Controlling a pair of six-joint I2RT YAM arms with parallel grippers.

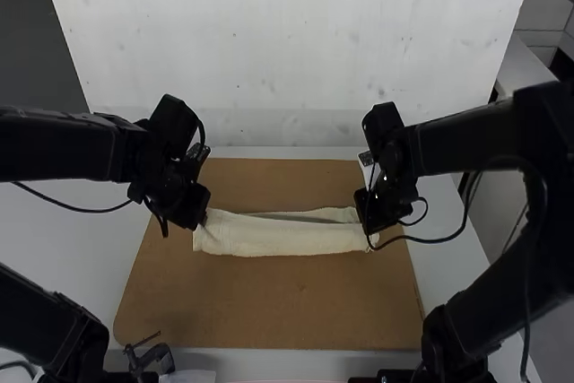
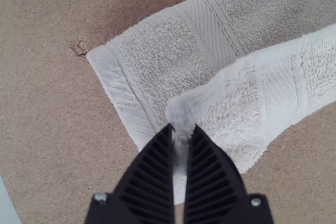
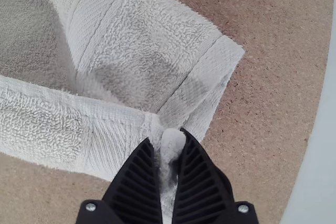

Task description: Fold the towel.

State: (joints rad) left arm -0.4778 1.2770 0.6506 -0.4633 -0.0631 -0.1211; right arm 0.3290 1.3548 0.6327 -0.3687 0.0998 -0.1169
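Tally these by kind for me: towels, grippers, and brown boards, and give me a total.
Towels: 1, the pale towel
Grippers: 2, left gripper and right gripper
Boards: 1, the brown board
Total: 4

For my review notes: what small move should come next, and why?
Probably ease the held edge of the towel toward its far edge: the left gripper and right gripper pinch the ends of the upper layer, which leaves a strip of the lower layer uncovered beyond it.
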